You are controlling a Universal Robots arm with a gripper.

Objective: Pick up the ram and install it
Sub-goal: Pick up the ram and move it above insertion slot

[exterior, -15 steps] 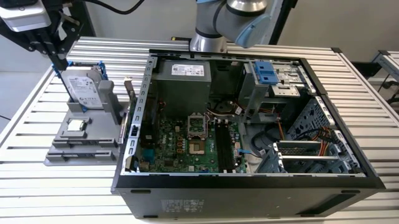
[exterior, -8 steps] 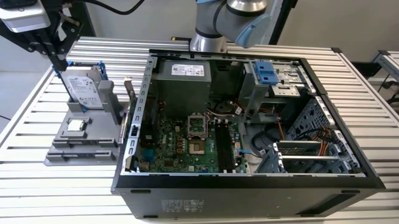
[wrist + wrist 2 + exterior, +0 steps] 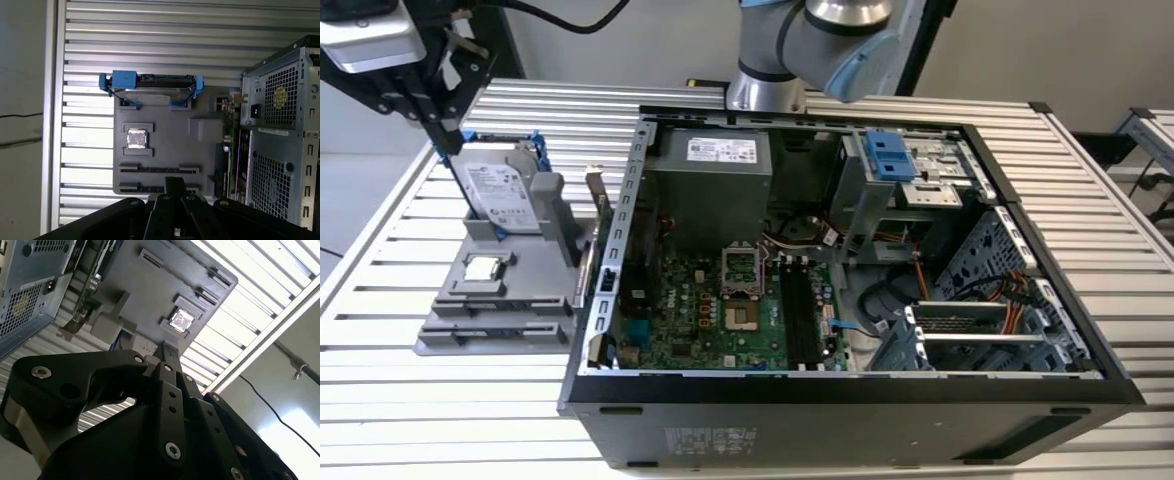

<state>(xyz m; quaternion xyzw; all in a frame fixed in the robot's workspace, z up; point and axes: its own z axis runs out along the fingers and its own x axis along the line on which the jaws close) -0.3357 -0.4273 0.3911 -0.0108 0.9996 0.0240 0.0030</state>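
Note:
My gripper (image 3: pixel 450 150) hangs high over the grey parts holder (image 3: pixel 460 300) at the exterior view's left, above the table. Its fingers are shut, and I see nothing between them. In both wrist views the closed tip (image 3: pixel 175 184) (image 3: pixel 169 351) points down at the holder, which has two long narrow slots (image 3: pixel 159 170). Those slots show only thin dark lines, so I cannot tell whether the ram stands in one. The open computer case (image 3: pixel 1067 330) lies to the right, and its motherboard memory slots (image 3: pixel 797 310) are dark.
The holder also carries a silver hard drive in a blue frame (image 3: pixel 152 89) and a small square processor chip (image 3: pixel 136 139). An expansion card (image 3: pixel 596 195) stands upright between the holder and the case wall. The slatted metal table (image 3: pixel 374 400) lies all around.

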